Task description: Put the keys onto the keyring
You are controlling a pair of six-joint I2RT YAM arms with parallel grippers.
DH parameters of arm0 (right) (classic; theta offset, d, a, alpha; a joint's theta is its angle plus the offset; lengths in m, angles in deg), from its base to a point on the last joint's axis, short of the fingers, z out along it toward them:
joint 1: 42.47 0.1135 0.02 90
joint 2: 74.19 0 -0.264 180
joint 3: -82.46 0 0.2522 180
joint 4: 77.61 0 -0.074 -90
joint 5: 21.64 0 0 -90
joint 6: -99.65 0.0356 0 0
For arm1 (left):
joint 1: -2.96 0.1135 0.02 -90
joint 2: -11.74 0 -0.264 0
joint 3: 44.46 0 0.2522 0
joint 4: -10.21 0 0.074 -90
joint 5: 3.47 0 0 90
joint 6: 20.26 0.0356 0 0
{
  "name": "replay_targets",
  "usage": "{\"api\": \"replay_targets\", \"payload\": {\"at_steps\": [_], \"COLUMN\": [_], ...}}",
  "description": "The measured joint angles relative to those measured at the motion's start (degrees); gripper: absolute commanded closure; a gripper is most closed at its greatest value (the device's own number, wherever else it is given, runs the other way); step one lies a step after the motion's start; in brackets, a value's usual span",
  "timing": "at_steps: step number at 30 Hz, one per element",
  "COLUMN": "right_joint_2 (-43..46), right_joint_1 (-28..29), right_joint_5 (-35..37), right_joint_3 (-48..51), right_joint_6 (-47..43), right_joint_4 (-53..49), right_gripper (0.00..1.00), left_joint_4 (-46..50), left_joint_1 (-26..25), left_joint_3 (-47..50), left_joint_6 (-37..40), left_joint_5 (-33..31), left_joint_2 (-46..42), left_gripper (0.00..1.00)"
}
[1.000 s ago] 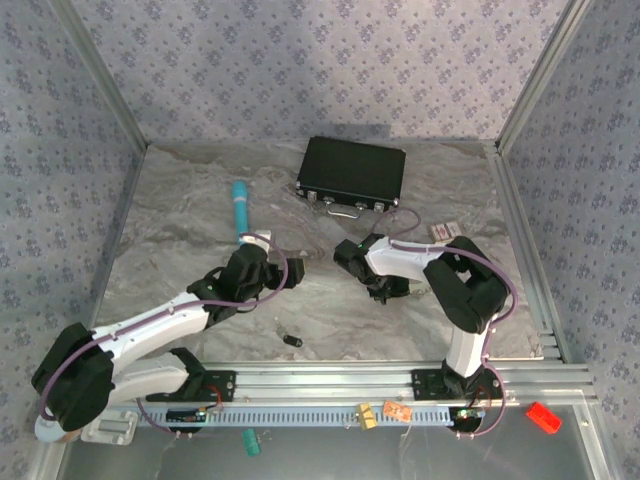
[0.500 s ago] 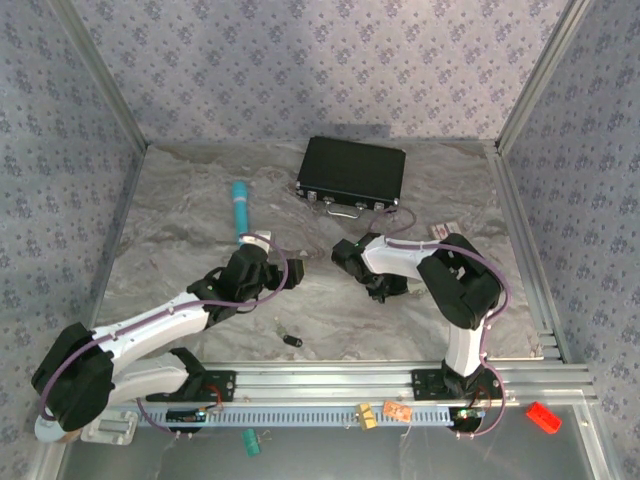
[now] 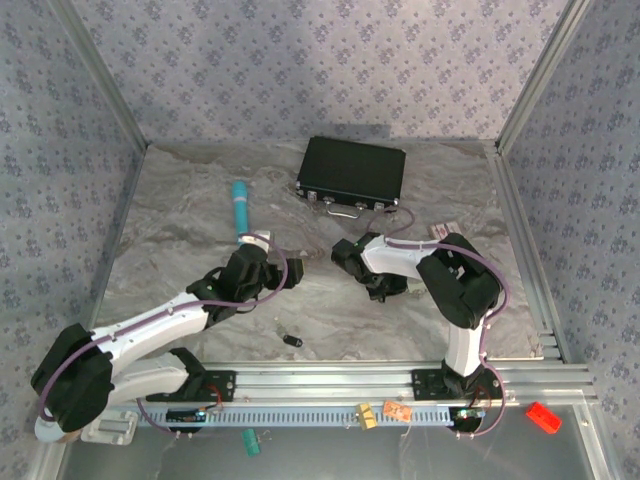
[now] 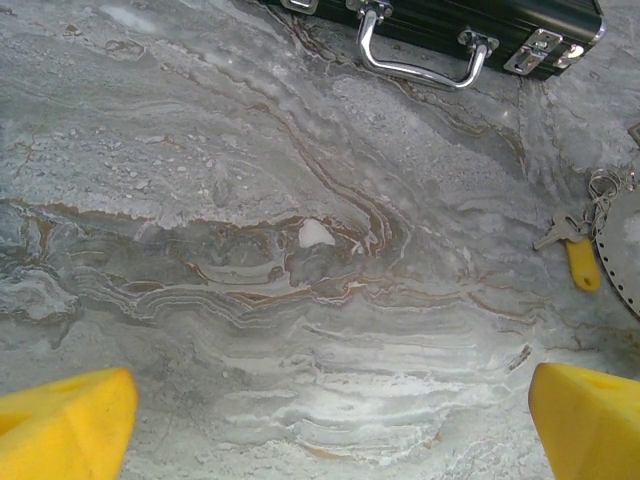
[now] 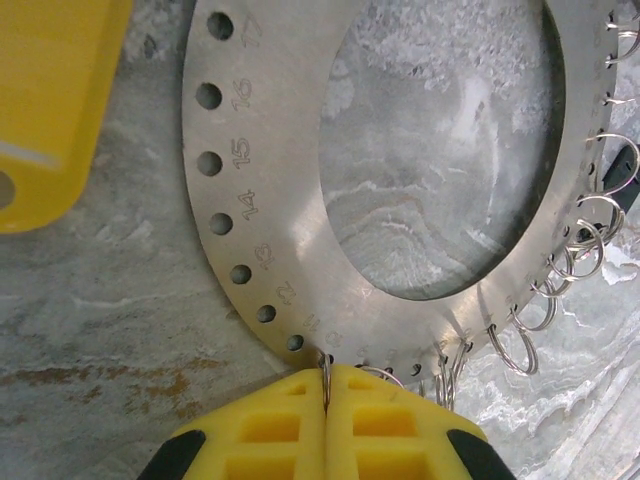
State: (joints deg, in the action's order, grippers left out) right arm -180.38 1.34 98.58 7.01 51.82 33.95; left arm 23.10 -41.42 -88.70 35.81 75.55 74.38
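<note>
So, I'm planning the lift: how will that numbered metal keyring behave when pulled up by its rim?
The keyring looks like thin flat metal, so probably stiff and fairly light. Its wire loops hang loose in the rim holes, so they would likely swing or snag.

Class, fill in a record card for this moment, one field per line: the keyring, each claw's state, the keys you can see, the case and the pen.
keyring: flat metal disc, wide centre hole, numbered holes, small wire loops along one edge
right claw: shut, pinching one wire loop at the keyring's rim
left claw: open, holding nothing
yellow-headed key: lying by the keyring's edge, next to a silver key
black case: closed, handle facing the arms
teal pen: lying left of the case
</note>
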Motion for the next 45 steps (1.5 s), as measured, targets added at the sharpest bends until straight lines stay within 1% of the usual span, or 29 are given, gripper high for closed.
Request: {"api": "replay_targets", "payload": {"at_steps": [4, 10, 12, 15, 18, 23, 28, 32, 36, 40, 42, 45], "right_joint_2": [2.01, 14.69, 18.43, 22.51, 24.13, 26.25, 26.71, 26.71, 26.71, 26.69, 26.58, 25.09], "right_joint_1": [2.21, 4.90, 4.59, 3.28, 1.86, -1.25, -6.21, -7.82, -9.27, -10.16, -10.14, -10.08], "right_joint_5": [1.55, 1.07, -0.44, -5.01, -10.29, -19.41, -29.20, -36.85, -44.41, -50.66, -52.24, -52.89], "right_joint_3": [-0.55, -1.09, -1.29, -1.31, -1.05, 1.92, 3.21, 4.48, 4.68, 4.68, 4.63, 2.82], "right_joint_6": [-1.18, -9.01, -12.59, -19.23, -25.92, -34.12, -40.96, -46.71, -51.98, -60.26, -64.17, -67.08], "right_joint_4": [-0.37, 3.19, 5.64, 10.51, 16.04, 25.94, 34.32, 39.87, 42.14, 42.80, 42.51, 39.91], "right_gripper": [1.00, 1.00, 1.00, 1.00, 1.00, 1.00, 1.00, 1.00, 1.00, 1.00, 1.00, 1.00], "left_joint_4": [1.22, 3.30, 4.15, 5.03, 5.53, 5.88, 5.40, 4.68, 3.34, 3.23, 3.23, 3.72], "left_joint_1": [0.00, 0.00, 0.11, 1.51, 4.98, 11.04, 12.13, 12.13, 12.33, 12.81, 12.90, 12.87], "left_joint_3": [-0.81, -3.19, -4.42, -6.10, -7.69, -11.04, -14.82, -16.39, -16.76, -18.91, -20.63, -22.80], "left_joint_6": [0.44, 4.42, 7.02, 11.39, 16.06, 24.04, 32.70, 38.88, 43.58, 47.98, 50.03, 53.11], "left_joint_5": [-0.68, -3.10, -3.91, -4.00, -2.82, 2.05, 7.48, 13.09, 18.91, 24.79, 27.26, 31.01], "left_joint_2": [-0.81, -3.28, -3.98, -4.74, -5.01, -3.89, -0.09, 2.95, 5.01, 7.91, 9.44, 11.65], "left_gripper": [0.01, 0.00, 0.00, 0.00, 0.01, 0.08, 0.13, 0.19, 0.24, 0.30, 0.33, 0.33]}}
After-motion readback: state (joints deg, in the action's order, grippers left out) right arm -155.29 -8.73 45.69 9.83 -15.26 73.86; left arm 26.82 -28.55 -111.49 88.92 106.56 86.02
